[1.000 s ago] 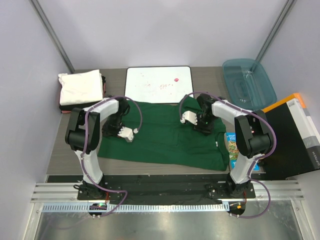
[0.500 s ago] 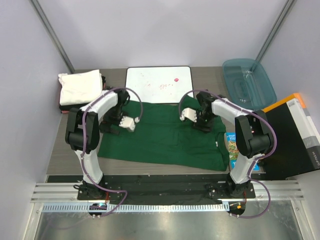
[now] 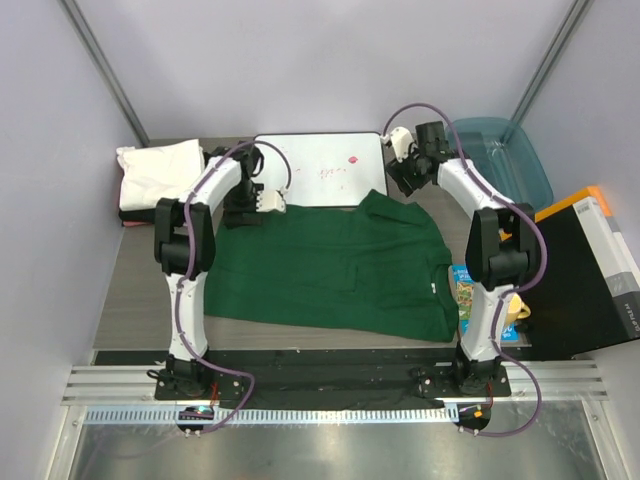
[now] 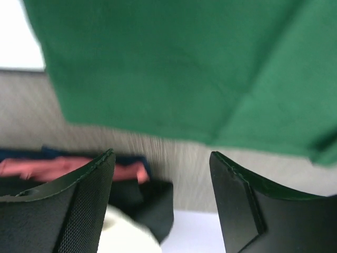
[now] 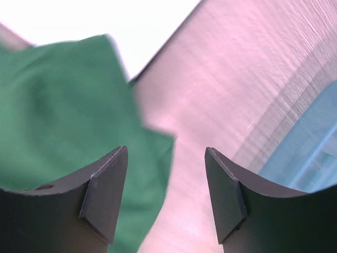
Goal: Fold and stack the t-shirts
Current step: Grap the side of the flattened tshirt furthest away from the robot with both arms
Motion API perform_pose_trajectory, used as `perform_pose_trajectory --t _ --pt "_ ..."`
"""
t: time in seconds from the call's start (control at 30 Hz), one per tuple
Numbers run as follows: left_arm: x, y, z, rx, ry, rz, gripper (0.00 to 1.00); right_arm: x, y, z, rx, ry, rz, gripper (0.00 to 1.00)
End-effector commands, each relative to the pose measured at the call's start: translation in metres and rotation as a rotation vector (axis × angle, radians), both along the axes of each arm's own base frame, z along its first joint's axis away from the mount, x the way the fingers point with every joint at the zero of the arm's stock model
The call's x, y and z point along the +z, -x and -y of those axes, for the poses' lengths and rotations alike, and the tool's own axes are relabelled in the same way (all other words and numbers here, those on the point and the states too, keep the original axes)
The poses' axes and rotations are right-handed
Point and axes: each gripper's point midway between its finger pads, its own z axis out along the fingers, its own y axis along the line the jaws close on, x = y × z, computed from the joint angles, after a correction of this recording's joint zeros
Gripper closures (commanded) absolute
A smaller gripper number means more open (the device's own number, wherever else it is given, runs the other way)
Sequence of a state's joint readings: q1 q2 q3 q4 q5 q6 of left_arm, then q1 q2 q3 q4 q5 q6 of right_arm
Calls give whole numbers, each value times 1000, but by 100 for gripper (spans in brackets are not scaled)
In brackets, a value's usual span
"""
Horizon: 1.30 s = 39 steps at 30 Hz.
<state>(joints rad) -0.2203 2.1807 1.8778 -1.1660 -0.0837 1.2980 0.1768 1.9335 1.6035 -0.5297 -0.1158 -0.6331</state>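
The dark green t-shirt (image 3: 330,272) lies spread flat across the middle of the bench (image 3: 130,300), collar toward 3 o'clock, with one short sleeve reaching toward 4 o'clock. Its far edge sits just beside the white board (image 3: 320,170), which occupies the 12 o'clock position. A folded white t-shirt (image 3: 160,172) tops a stack at 10 o'clock, and a black t-shirt (image 3: 128,216) shows beneath it. The left fingers (image 3: 268,201) hover over the far left corner of the green shirt, between the stack and the board. In the left wrist view, the left fingers (image 4: 68,205) are spread apart with nothing between them; the green cloth (image 4: 184,68) fills the upper part of that view, and bare bench and the edge of the stack, with red, blue and black layers (image 4: 79,171), lie below it. The right fingers (image 3: 398,142) are positioned at 1 o'clock, above the bare bench just right of the board and near the teal tub (image 3: 510,165) at 2 o'clock. In the right wrist view, the right fingers (image 5: 105,190) are likewise spread and hold nothing; green cloth (image 5: 58,105) lies to one side, bare bench (image 5: 226,79) runs through the gap, and the tub (image 5: 308,150) shows at the edge. A black box (image 3: 585,275) stands at 3 o'clock, with a colourful printed card (image 3: 465,290) just beside the shirt's right sleeve.
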Motion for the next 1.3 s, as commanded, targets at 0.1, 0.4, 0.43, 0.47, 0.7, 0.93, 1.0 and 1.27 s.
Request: perform_pose_trajectory --t 0.1,0.4,0.43,0.47,0.7,0.93,1.0,1.27 --pt "-3 -43 0 -6 -19 109 23 -25 -50 9 -72 -61 -4 34" --pt "10 -61 -5 -23 -42 180 17 -24 -8 15 1 -118 -127 42" --pt "11 -62 -6 -21 -40 184 16 -23 1 17 1 -126 -143 43" --pt "11 -63 -6 -22 -43 187 15 -25 8 21 -6 -130 -160 43" --pt "10 -63 -7 -24 -47 177 11 -38 34 42 -55 -151 -219 46" --pt "12 -65 -7 -29 -48 186 10 -52 31 43 -31 -153 -241 48" --pt "13 -66 -7 -27 -48 191 10 -54 27 42 -30 -158 -244 48" --pt "17 -71 -7 -31 -53 212 10 -74 33 39 -11 -166 -299 53"
